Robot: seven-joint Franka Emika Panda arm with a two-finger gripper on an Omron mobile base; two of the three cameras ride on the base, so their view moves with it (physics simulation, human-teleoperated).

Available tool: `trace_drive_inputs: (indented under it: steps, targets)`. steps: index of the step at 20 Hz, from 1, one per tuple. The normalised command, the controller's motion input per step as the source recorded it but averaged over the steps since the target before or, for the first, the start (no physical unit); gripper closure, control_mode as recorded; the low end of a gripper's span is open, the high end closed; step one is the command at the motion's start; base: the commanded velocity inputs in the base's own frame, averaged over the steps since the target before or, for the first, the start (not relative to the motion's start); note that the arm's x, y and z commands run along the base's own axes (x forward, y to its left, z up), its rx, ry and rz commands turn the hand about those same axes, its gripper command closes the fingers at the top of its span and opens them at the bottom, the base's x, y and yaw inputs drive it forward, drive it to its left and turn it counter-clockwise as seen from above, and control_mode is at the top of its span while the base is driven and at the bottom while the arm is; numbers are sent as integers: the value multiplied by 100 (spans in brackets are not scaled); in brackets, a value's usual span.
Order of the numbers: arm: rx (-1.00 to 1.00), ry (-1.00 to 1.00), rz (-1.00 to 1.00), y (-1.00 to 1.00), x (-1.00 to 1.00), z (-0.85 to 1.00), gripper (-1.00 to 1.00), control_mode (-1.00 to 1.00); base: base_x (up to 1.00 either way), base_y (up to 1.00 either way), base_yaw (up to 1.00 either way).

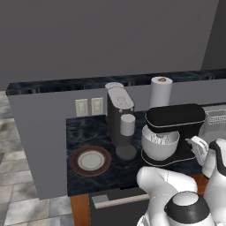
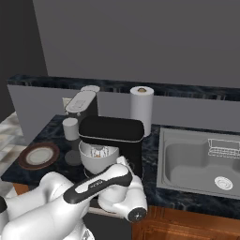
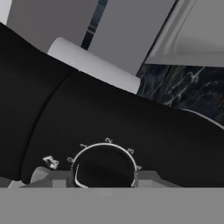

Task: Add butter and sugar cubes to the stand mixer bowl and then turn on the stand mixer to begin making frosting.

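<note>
Speed dial [image 3: 104,168] on the side of the stand mixer [image 1: 175,118], numbered 0 upward, sits right at your gripper [image 3: 104,177], its tips set either side of it, half open. Mixer stands on the worktop [image 1: 88,132], stand mixer bowl [image 1: 160,143] under the whisk. Keep centred on the dial, close gently, turn toward 1.

Matt black stand mixer [image 1: 175,118], glossy off-white bowl [image 1: 160,148], dark veined stone worktop [image 1: 88,132], brushed metal sink [image 2: 197,161].
</note>
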Motion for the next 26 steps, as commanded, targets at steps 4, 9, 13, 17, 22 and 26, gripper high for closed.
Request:
trace_drive_inputs:
  steps: [4,9,13,17,22,26]
  targets:
    - [11,2,-5,0,0,0,100,-100,0,0,0]
    - [12,1,-4,0,-1,0,100,-100,0,0,0]
    - [12,1,-4,0,-3,0,100,-100,0,0,0]
    - [12,1,-4,0,-1,0,100,-100,0,0,0]
    - [11,1,-4,0,-1,0,100,-100,0,0,0]
    - [11,1,-4,0,0,0,100,-100,0,0,0]
